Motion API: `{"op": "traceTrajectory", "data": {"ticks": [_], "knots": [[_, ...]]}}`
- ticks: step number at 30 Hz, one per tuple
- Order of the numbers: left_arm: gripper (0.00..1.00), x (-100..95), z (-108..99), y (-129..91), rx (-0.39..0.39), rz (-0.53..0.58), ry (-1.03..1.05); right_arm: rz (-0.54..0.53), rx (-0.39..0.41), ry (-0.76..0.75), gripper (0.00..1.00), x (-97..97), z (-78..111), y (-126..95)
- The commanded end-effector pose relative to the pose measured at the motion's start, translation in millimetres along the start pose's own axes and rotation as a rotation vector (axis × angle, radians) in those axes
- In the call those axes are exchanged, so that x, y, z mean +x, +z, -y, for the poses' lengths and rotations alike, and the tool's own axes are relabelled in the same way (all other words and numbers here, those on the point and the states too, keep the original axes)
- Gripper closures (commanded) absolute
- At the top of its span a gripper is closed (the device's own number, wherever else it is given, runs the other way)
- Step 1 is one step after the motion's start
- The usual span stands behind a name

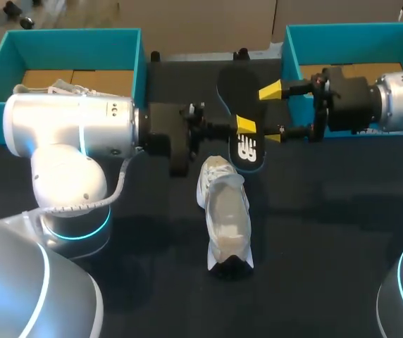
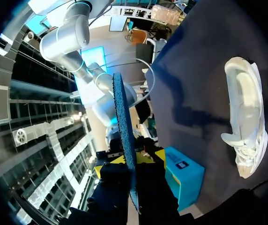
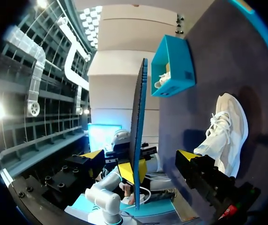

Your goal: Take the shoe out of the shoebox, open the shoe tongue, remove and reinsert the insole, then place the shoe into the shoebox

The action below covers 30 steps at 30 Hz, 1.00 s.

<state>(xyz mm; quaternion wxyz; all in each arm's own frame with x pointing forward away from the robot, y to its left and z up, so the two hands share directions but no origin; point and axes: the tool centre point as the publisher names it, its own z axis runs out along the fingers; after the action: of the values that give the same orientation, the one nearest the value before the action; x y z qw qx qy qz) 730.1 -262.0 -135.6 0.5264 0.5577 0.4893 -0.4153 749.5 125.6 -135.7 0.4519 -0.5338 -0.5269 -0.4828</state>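
The left claw (image 2: 130,161) is clamped on the insole (image 1: 238,98), holding it flat just beyond the shoe (image 1: 224,211), which lies on the tabletop (image 1: 328,232). The right claw (image 3: 140,154) stands wide open astride the insole, gripping nothing. If it closes off-centre, the thin insole may twist or drop. The shoe's inside is hard to make out.

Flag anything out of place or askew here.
Only the insole stands out: it is out of the white shoe, held flat in the air by the left gripper, between the right gripper's open fingers. The shoe sits on the table. Nothing looks damaged.
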Motion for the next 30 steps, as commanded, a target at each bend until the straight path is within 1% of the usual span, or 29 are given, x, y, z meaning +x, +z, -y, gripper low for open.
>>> {"op": "traceTrajectory", "data": {"ticks": [1,13,15,18,19,21,30], "knots": [[1.0,2.7,3.1,3.6,-0.02,-0.001,-0.006,0.009,0.012,0.002,0.0,-1.6,-3.9,4.1],[1.0,4.4,3.1,3.1,-0.022,-0.002,-0.008,0.041,0.022,0.003,0.0,-1.4,-8.1,6.9],[1.0,4.4,3.1,3.1,-0.022,-0.002,-0.008,0.045,0.025,0.002,0.15,-0.3,-7.8,8.1],[1.0,4.4,3.1,3.1,-0.022,-0.002,-0.008,0.056,0.028,0.006,0.25,0.1,-7.3,8.2],[1.0,4.4,3.1,3.1,-0.022,-0.002,-0.008,0.057,0.028,0.006,0.42,0.3,-6.9,8.5],[1.0,4.4,3.1,3.1,-0.022,-0.002,-0.008,0.058,0.029,0.009,0.51,0.0,-6.4,9.2],[1.0,4.4,3.1,3.1,-0.022,-0.002,-0.008,0.033,0.028,0.029,0.56,-4.3,-6.4,14.6]]}}
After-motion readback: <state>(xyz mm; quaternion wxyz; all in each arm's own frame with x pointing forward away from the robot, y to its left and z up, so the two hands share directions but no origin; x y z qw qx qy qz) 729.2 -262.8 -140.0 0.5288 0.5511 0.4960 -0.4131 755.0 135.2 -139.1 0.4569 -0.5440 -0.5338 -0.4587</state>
